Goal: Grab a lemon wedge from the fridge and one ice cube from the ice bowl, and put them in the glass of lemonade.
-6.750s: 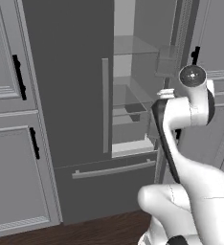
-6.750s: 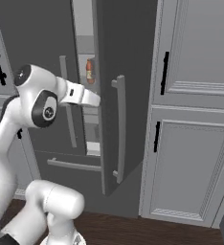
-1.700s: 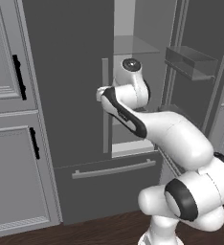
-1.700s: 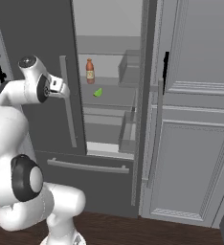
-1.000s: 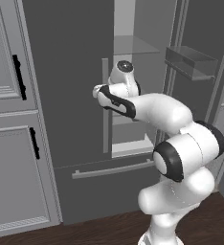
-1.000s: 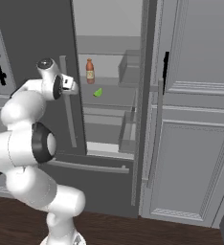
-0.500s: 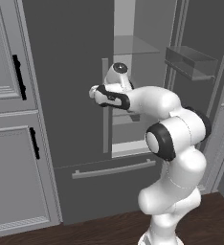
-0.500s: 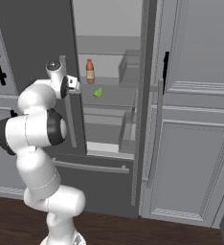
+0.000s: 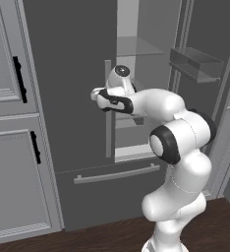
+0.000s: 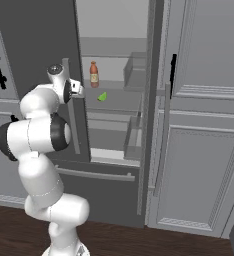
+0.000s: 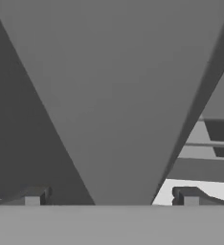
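Observation:
The fridge point(image 9: 68, 74) stands with its right door point(image 10: 156, 100) swung wide, glass shelves showing inside. A tiny green lemon wedge point(image 10: 102, 96) lies on a middle shelf, right of my hand. My gripper point(image 9: 93, 93) point(image 10: 79, 89) hovers open at shelf height, close to the left door's long handle point(image 9: 107, 118). In the hand view the gripper point(image 11: 111, 196) straddles the left door's broad grey handle, fingertips point(image 11: 35, 196) wide apart with nothing held. The ice cube, ice bowl and glass of lemonade are out of view.
An orange labelled bottle point(image 10: 94, 74) stands on the shelf behind the wedge. Door bins point(image 9: 195, 61) hang on the open right door. Panelled grey cabinets point(image 9: 9, 147) point(image 10: 204, 125) with black handles flank the fridge. A freezer drawer point(image 9: 114, 174) sits below.
The hand has drifted slightly left toward the left door's handle while the elbow swung down and in front of the fridge. Jaws stayed open; the right door has swung wider open, but wedge and bottle have not moved.

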